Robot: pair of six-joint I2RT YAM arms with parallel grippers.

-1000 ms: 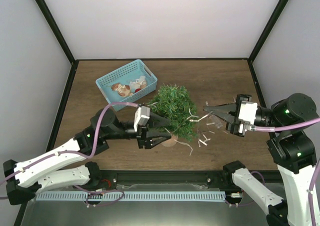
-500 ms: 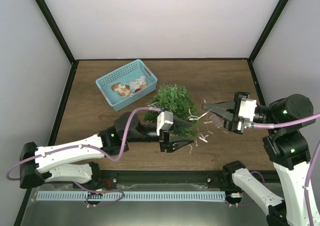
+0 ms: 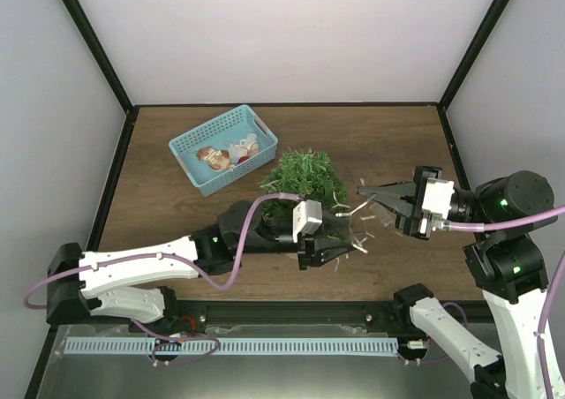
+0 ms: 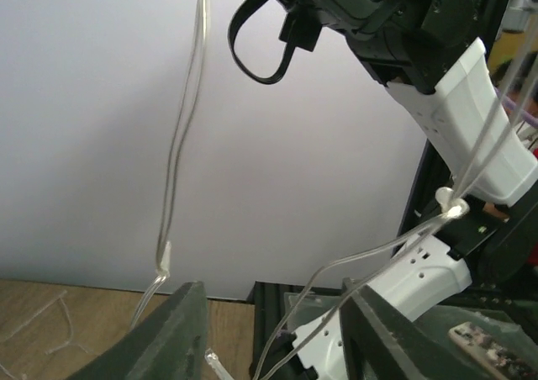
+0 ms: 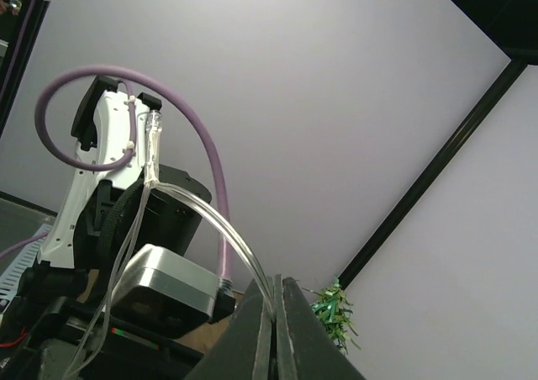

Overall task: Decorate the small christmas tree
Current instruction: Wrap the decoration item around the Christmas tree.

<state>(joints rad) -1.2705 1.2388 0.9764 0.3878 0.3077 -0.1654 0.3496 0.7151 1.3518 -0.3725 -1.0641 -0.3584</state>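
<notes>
The small christmas tree (image 3: 305, 180), a bushy green fir, stands mid-table; only a green tip (image 5: 334, 308) shows in the right wrist view. A clear light string (image 3: 359, 233) hangs between the tree's right side and my right gripper (image 3: 364, 190), which is shut on its wire (image 5: 210, 216). My left gripper (image 3: 340, 245) reaches high above the table in front of the tree to its right side, under the hanging string. Its jaws stand open, and clear strands (image 4: 181, 145) run up between the fingers (image 4: 172, 334) without being pinched. The tree's pot is hidden behind the left arm.
A light-blue basket (image 3: 196, 162) with a few ornaments sits at the back left of the tree. Loose loops of the string lie on the wood right of the tree. The right arm's body (image 4: 454, 119) rises close behind the left gripper.
My left arm has swept rightward across the front of the tree to the string on its right side, and its jaws have narrowed a little. The right gripper has stayed put, still pinching the wire.
</notes>
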